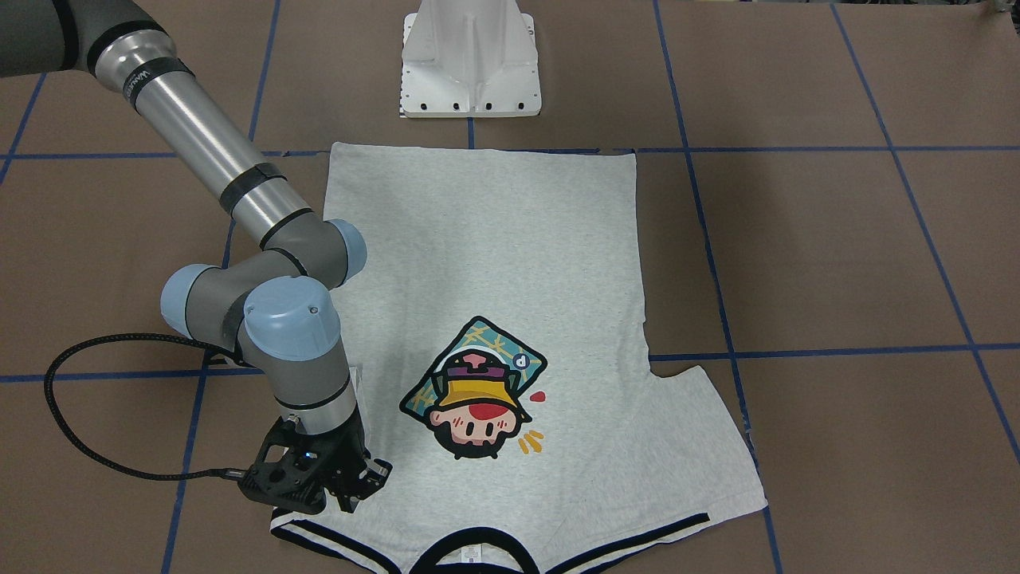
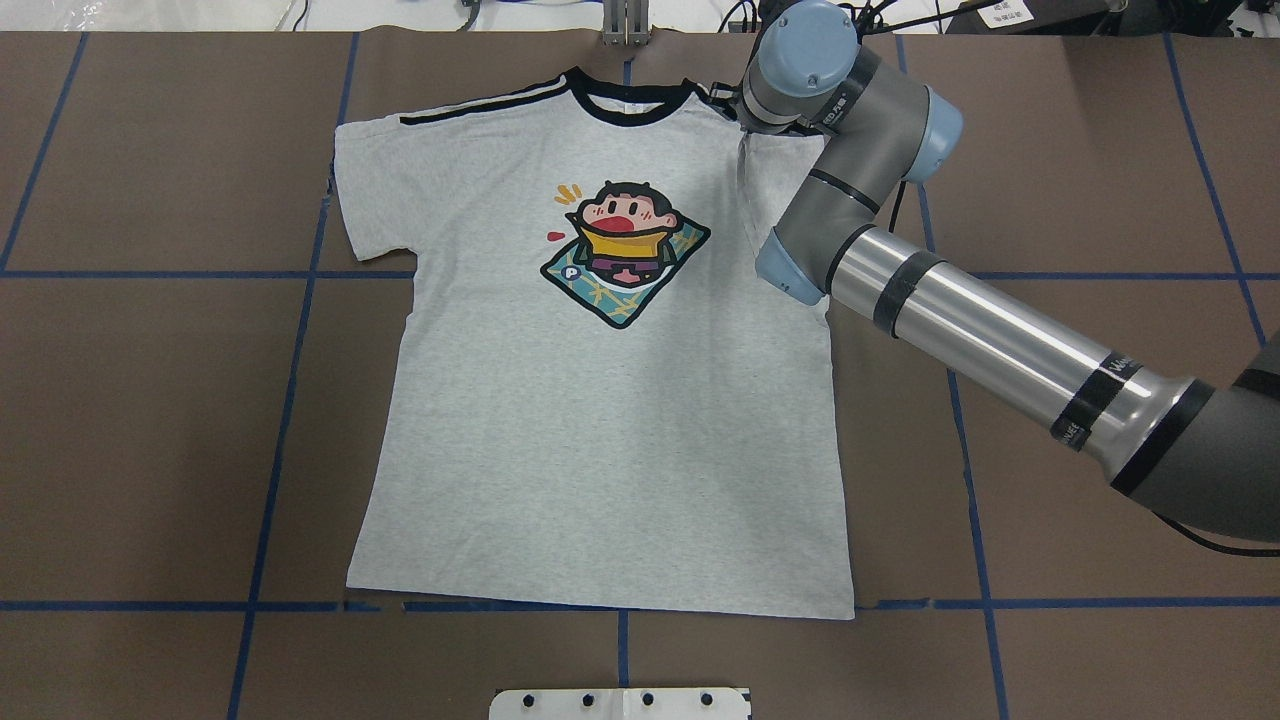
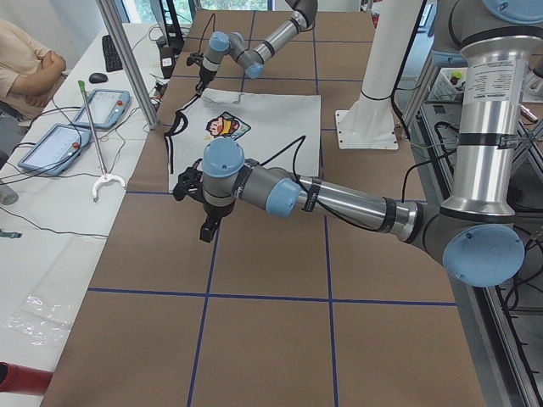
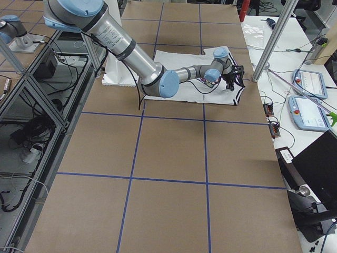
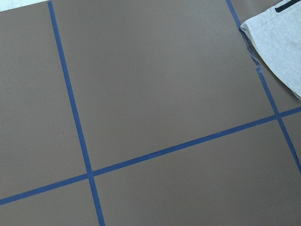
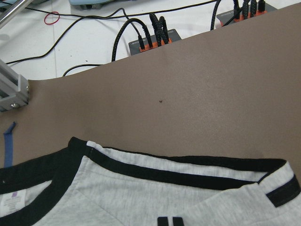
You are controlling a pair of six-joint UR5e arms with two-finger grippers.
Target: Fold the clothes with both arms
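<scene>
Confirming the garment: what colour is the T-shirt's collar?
Black. The collar shows best in the overhead exterior view.

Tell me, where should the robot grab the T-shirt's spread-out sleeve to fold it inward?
Probably the outer cuff of the sleeve, pinched from above on the robot's left side. The T-shirt lies flat, and that free hem juts out beyond its body, easy to lift.

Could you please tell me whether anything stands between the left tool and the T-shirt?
Nothing visible does. The left tool hangs over the brown table beside the T-shirt, off its spread sleeve, and only flat blue tape lines cross the gap between them.
</scene>
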